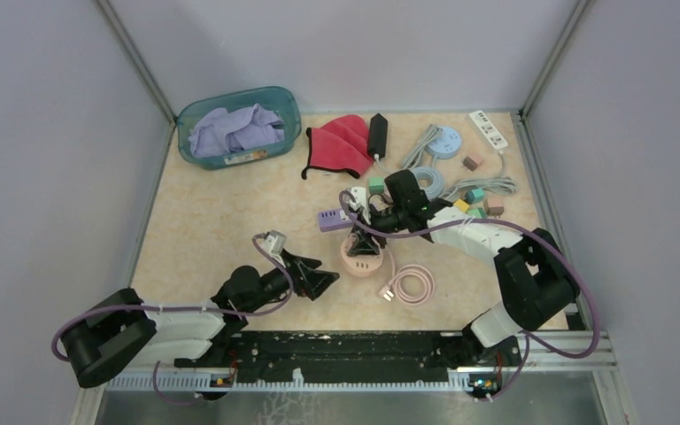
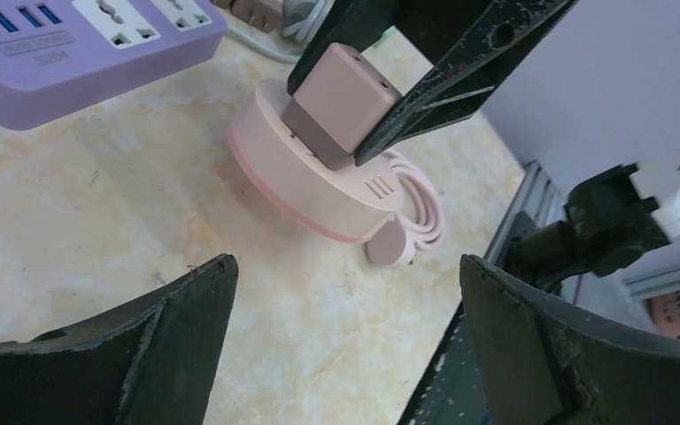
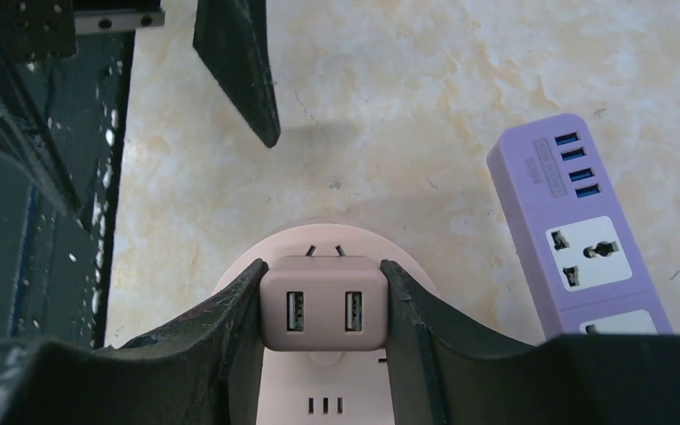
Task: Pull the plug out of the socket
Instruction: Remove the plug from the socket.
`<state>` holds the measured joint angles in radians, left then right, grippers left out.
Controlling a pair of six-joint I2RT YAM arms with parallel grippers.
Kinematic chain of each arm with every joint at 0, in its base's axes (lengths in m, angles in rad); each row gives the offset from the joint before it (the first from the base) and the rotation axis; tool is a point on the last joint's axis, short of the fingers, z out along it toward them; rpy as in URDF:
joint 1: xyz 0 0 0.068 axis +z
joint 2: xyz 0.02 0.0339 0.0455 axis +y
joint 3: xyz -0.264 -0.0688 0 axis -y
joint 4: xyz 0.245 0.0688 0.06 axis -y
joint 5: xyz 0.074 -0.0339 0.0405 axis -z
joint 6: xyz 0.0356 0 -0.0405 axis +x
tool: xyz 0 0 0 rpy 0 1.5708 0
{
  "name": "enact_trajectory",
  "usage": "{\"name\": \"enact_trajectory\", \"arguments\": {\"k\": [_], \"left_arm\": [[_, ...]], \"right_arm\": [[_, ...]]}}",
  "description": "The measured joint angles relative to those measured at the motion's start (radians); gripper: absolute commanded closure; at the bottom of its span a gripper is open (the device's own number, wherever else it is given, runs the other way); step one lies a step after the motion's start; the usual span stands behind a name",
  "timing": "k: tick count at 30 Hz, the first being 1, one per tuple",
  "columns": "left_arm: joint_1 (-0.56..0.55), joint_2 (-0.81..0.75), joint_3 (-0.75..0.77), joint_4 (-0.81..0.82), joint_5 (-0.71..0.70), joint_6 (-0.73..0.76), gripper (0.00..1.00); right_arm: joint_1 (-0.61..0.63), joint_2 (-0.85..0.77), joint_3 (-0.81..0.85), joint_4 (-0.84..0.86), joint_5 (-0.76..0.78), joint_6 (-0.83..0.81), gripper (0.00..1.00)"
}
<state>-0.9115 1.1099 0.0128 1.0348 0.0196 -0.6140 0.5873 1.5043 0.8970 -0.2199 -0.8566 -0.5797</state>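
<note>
The right gripper (image 3: 321, 285) pinches the pink USB charger plug (image 3: 322, 317) by its sides atop the round pink socket (image 2: 305, 186) mid-table, set for an upward pull, while the left gripper (image 2: 345, 270) hovers spread wide nearby, likely to steady the socket.

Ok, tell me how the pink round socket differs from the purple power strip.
Shape: the pink round socket is a disc; the purple power strip is a long bar. State: the pink round socket carries a plug, clamped by the right gripper; the purple power strip's visible outlets are empty. Both sit on the table.
</note>
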Motion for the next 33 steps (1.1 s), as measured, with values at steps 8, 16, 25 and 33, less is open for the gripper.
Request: {"name": "enact_trajectory", "arguments": {"k": [8, 16, 25, 33], "left_arm": [[0.005, 0.032, 0.0, 0.098, -0.014, -0.181, 0.08], [0.005, 0.142, 0.015, 0.158, -0.024, -0.332, 0.14], [0.005, 0.335, 0.134, 0.193, -0.021, -0.562, 0.41], [0.006, 0.426, 0.261, 0.023, 0.0, -0.658, 0.94]], "right_arm": [[-0.047, -0.002, -0.054, 0.217, -0.045, 0.304, 1.0], [-0.054, -0.002, -0.067, 0.319, -0.029, 0.484, 1.0], [-0.054, -0.002, -0.073, 0.354, -0.002, 0.533, 1.0], [-0.053, -0.003, -0.097, 0.371, 0.058, 0.51, 1.0]]}}
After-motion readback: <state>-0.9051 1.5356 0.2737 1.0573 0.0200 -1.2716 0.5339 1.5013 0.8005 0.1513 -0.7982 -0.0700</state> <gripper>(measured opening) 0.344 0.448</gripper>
